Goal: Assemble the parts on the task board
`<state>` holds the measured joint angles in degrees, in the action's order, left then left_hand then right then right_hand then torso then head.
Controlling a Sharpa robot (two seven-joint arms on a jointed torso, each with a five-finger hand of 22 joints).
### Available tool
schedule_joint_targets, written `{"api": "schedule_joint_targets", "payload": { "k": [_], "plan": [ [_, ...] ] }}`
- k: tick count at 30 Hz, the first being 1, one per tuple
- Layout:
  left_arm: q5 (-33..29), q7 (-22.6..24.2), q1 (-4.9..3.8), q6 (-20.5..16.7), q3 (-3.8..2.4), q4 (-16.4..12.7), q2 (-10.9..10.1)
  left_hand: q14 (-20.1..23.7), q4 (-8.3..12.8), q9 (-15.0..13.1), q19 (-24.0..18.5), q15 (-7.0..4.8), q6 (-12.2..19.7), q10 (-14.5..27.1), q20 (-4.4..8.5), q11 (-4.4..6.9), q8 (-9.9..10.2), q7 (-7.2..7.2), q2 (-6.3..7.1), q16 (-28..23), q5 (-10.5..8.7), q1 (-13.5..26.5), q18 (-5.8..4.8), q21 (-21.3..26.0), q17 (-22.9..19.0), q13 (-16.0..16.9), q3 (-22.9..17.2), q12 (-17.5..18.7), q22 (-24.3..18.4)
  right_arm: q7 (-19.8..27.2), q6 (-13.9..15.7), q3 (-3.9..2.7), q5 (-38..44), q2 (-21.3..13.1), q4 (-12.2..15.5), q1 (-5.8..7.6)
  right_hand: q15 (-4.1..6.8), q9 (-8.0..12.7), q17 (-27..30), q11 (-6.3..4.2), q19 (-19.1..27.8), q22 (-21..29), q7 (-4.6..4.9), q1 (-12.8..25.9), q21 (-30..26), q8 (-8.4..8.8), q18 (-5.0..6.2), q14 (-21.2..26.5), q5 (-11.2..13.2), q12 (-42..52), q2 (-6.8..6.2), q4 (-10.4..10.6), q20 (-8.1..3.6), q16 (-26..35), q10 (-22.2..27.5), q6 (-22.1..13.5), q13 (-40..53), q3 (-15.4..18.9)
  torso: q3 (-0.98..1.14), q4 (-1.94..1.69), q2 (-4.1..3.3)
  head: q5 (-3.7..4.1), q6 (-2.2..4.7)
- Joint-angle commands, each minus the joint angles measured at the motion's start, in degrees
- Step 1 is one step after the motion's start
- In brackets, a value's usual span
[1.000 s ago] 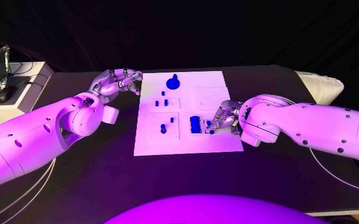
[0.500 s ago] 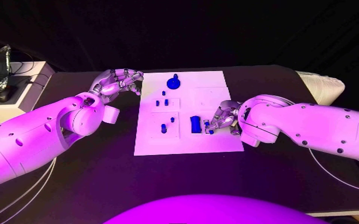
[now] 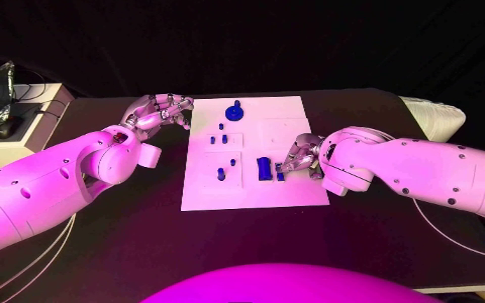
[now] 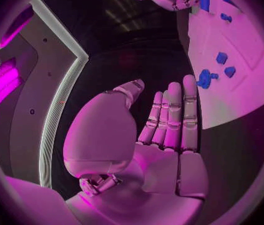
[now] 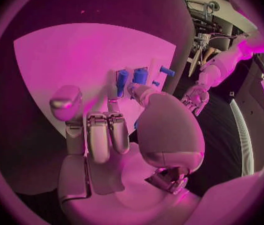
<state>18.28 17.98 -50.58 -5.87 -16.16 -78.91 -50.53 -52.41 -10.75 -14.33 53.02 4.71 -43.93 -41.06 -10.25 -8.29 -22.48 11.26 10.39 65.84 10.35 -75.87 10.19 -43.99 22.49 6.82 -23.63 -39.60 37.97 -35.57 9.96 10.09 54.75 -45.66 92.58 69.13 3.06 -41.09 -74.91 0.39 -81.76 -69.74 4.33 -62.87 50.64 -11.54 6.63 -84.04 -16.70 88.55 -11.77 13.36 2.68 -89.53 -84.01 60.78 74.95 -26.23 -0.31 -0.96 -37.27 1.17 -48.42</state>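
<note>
The white task board (image 3: 283, 131) lies in the middle of the black table. A round blue part (image 3: 235, 113) stands at its far edge, small blue pegs (image 3: 221, 173) on its left half, and a blue block (image 3: 263, 168) near the front. My right hand (image 3: 306, 156) hovers low over the board's right side, fingertips beside the block and over a small blue piece (image 3: 281, 174); I cannot tell whether it holds that piece. In the right wrist view its thumb (image 5: 163, 130) reaches toward upright blue parts (image 5: 122, 80). My left hand (image 3: 157, 112) rests off the board's far left corner, fingers straight (image 4: 169, 115), holding nothing.
A white cabinet (image 3: 41, 103) stands at the table's far left, and a pale ribbed object (image 3: 434, 117) at its right edge. Bare black table (image 3: 121, 212) runs in front of the board and to both sides.
My right hand has crept slightly left toward the blue block. The left hand and the parts on the board have not moved, except the small blue piece under my right hand, which has shifted slightly left.
</note>
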Motion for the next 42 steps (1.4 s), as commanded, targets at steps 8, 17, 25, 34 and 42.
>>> {"api": "schedule_joint_targets", "payload": {
  "k": [8, 17, 25, 34, 42],
  "plan": [
    [0.13, 0.18, 0.02, 0.94, -0.04, -0.15, 0.05, -0.04, -0.30, 0.08, 0.27, 0.01, 0.37, 0.40, 0.06, -0.19, -0.05, 0.07, -0.45, 0.18, -0.14, 0.00, 0.32, 0.21, -0.08, -0.09, 0.07, 0.17, -0.05, 1.18, -0.49, 0.01, 0.96, 0.54, -0.28, -0.08, 0.48, 0.17, -13.09, -0.24, -0.05, 0.26, 0.19, 1.49, -0.78, -0.04, -0.20, -5.54, 1.84, 0.02, -0.62, 2.04, -0.16, 0.24, -5.28, 0.28, 14.15, 2.15, -0.05, 0.02, 0.04, -0.08, -0.20],
    [0.17, 0.08, 0.02, 0.89, -0.04, -0.10, 0.07, -0.02, -0.41, 0.11, 0.30, 0.02, 0.38, 0.49, 0.05, -0.21, -0.06, 0.09, -0.50, 0.18, -0.14, -0.04, 0.31, 0.26, -0.09, -0.11, 0.15, 0.18, -0.08, 1.94, -0.32, 0.01, 1.54, -0.99, 0.71, -0.18, 0.53, 0.21, -13.12, -0.32, -0.19, 0.29, 0.05, 1.55, -1.17, -0.21, -0.18, -5.54, 4.81, -0.09, -0.30, 3.21, -0.17, 0.24, -5.22, 0.34, 14.08, 5.96, 0.01, -0.01, 0.05, -0.18, -0.11],
    [0.20, 0.09, 0.03, 0.90, -0.04, -0.09, 0.02, -0.02, -0.43, 0.12, 0.31, 0.02, 0.38, 0.52, 0.05, -0.22, -0.06, 0.10, -0.51, 0.18, -0.14, -0.05, 0.31, 0.27, -0.09, -0.11, 0.16, 0.19, -0.09, 4.63, -1.06, 0.00, 1.73, -3.86, 3.03, -0.35, 1.12, -0.68, -13.29, -1.07, -0.49, 0.02, -0.85, -2.15, -1.28, -2.46, -0.19, -5.58, 8.97, 0.00, 0.99, 3.21, -0.60, 0.18, -5.27, 1.87, 14.14, 12.43, 0.05, 0.09, 0.03, -0.27, -0.10],
    [0.23, 0.12, 0.05, 0.97, -0.04, -0.03, 0.08, -0.02, -0.43, 0.12, 0.31, 0.02, 0.38, 0.52, 0.05, -0.22, -0.06, 0.10, -0.51, 0.18, -0.14, -0.05, 0.31, 0.27, -0.09, -0.11, 0.16, 0.19, -0.09, 6.21, -2.34, -0.01, 1.66, -5.64, 5.04, -0.99, 1.74, -2.28, -13.61, -1.88, -0.85, -0.54, -1.84, -5.72, -0.78, -5.74, -0.31, -5.65, 12.18, 0.22, 2.33, 3.30, -1.10, 0.07, -5.40, 3.09, 14.28, 16.58, 0.08, 0.08, 0.05, -0.19, -0.12],
    [0.25, 0.09, 0.07, 0.98, -0.04, -0.01, 0.08, -0.01, -0.53, 0.15, 0.33, 0.04, 0.39, 0.62, 0.04, -0.24, -0.07, 0.10, -0.55, 0.18, -0.14, -0.10, 0.31, 0.32, -0.09, -0.12, 0.23, 0.20, -0.12, 5.19, -1.45, -0.01, 2.31, -5.39, 4.71, -1.65, 2.37, -4.64, -13.82, -2.67, -1.12, -0.93, -2.76, -7.03, -0.45, -8.93, -0.37, -5.70, 12.44, 0.57, 3.82, 3.31, -1.60, -0.01, -5.58, 3.50, 14.50, 17.37, 0.00, 0.02, 0.03, -0.15, -0.13]
  ]
}}
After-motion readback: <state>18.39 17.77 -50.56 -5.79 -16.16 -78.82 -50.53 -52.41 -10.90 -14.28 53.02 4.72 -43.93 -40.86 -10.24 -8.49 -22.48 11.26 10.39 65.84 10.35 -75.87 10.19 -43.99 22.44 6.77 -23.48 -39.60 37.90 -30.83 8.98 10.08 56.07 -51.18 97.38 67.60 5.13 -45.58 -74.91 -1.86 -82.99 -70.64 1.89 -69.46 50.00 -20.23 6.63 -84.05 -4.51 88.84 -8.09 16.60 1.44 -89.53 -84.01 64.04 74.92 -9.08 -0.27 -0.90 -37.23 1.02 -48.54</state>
